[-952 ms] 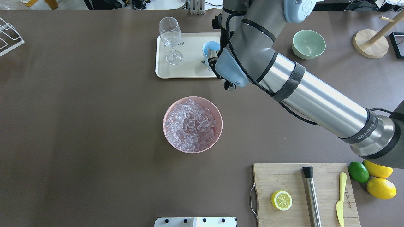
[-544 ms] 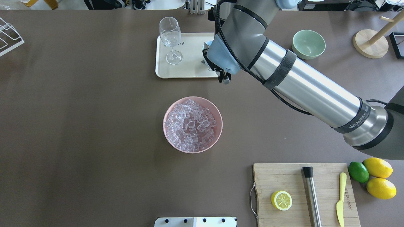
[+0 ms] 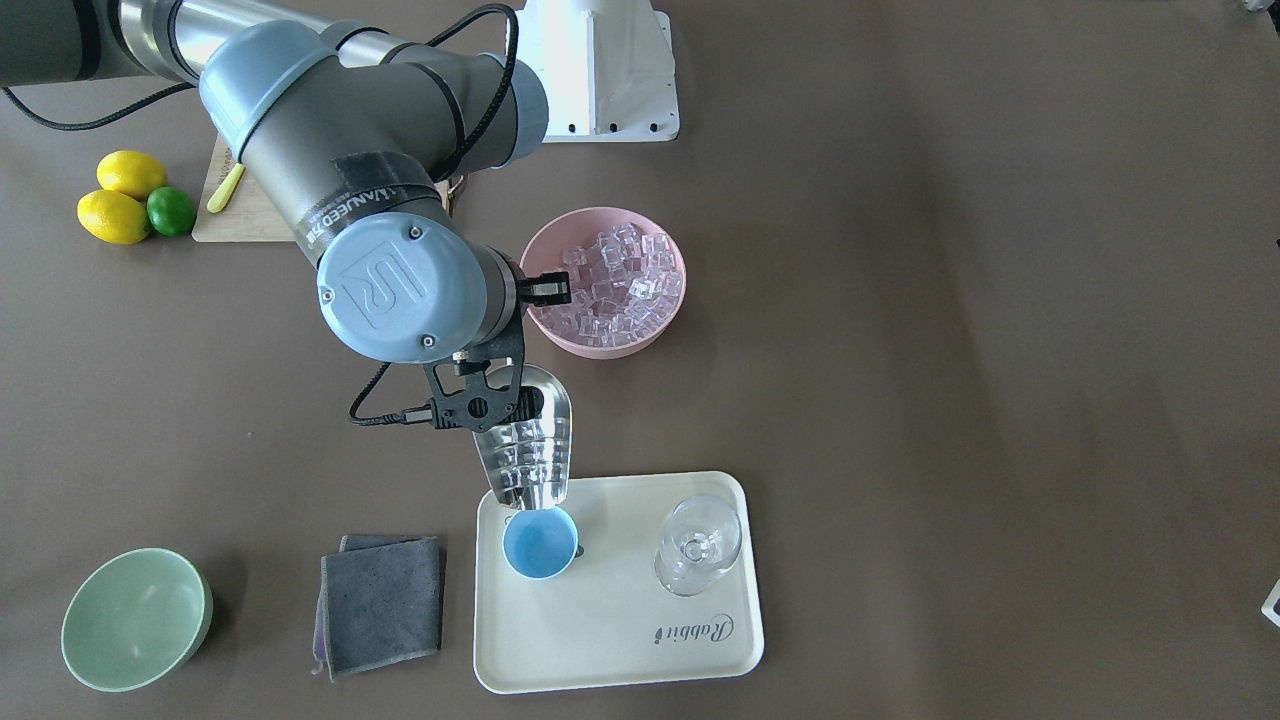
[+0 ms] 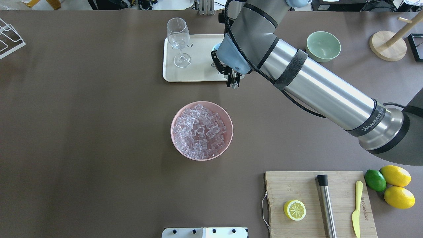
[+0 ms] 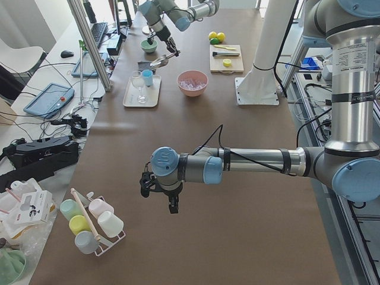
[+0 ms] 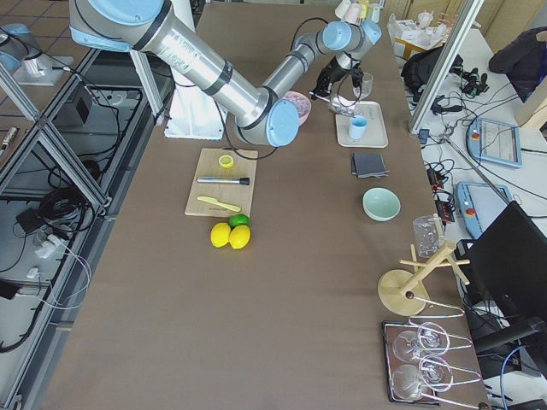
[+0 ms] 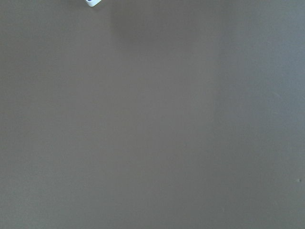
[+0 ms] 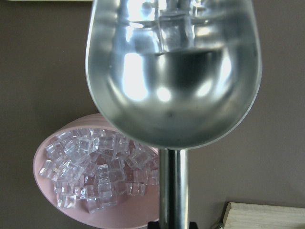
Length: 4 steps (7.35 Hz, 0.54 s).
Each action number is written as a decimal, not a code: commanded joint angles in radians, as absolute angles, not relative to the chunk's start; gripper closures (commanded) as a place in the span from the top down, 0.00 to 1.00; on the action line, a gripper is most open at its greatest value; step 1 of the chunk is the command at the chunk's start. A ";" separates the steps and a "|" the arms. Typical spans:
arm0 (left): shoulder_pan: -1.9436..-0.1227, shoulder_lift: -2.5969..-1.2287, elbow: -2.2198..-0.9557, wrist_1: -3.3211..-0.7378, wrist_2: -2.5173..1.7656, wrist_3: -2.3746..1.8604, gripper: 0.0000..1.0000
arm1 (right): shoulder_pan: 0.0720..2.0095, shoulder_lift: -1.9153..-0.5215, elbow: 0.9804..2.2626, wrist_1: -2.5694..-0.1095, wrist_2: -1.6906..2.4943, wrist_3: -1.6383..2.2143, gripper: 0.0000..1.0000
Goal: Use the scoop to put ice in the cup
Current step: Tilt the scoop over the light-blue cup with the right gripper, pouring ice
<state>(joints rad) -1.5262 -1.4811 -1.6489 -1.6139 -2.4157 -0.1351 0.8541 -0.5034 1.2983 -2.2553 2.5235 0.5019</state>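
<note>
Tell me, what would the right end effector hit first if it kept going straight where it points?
Most likely the blue cup on the tray: the scoop in the right end effector points at its rim. Height is hard to judge.

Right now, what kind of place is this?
Probably a robot lab: grey metal robot arms at a long brown table, black cables and control tablets alongside, plus a pink bowl of ice.
</note>
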 commanded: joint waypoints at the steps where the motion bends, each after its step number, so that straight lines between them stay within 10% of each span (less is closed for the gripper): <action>1: -1.528 -1.479 -1.654 -1.614 -2.416 -0.135 0.98 | 0.856 -0.505 1.295 -2.260 2.546 0.502 0.00; 4: -1.523 -1.477 -1.652 -1.614 -2.414 -0.135 0.98 | 0.856 -0.505 1.295 -2.260 2.546 0.502 0.00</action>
<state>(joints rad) -1.5256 -1.4774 -1.6522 -1.6138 -2.4153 -0.1350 0.8559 -0.5041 1.2948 -2.2595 2.5460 0.5016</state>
